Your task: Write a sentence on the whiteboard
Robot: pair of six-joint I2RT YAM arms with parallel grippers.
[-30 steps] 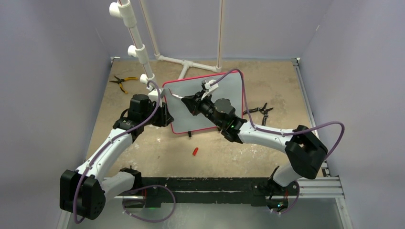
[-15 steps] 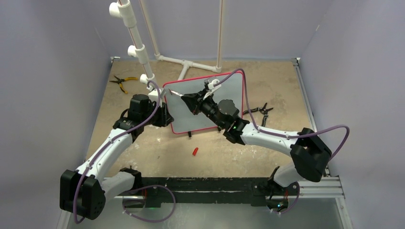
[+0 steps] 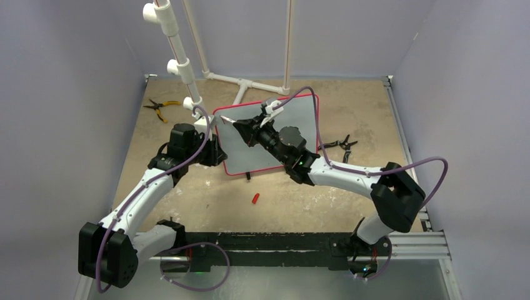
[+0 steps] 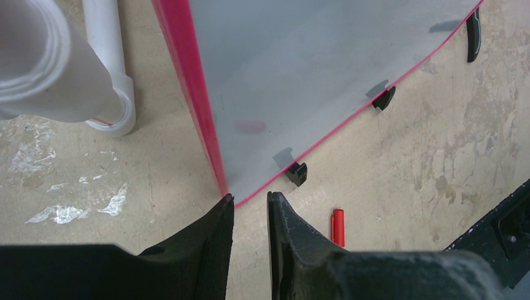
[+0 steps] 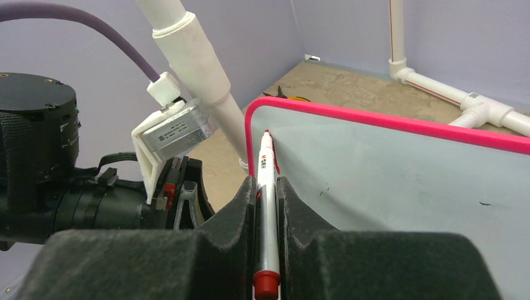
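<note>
Left wrist view: my left gripper's (image 4: 250,200) fingers sit nearly together at the whiteboard's (image 4: 300,69) seven o'clock corner, seemingly to steady it; whether they pinch the frame I cannot tell. My right gripper (image 5: 267,184) pinches the marker (image 5: 265,164), its tip at the board's ten o'clock corner, where a first line would start. No sentence shows; from above my arm covers the board's middle.

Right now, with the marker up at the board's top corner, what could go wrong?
The marker tip sits right by the red frame at the whiteboard corner, so a stroke could run off the edge. The left tool meets the whiteboard only at its lower corner; pressure from the right tool might tilt or slide it.
</note>
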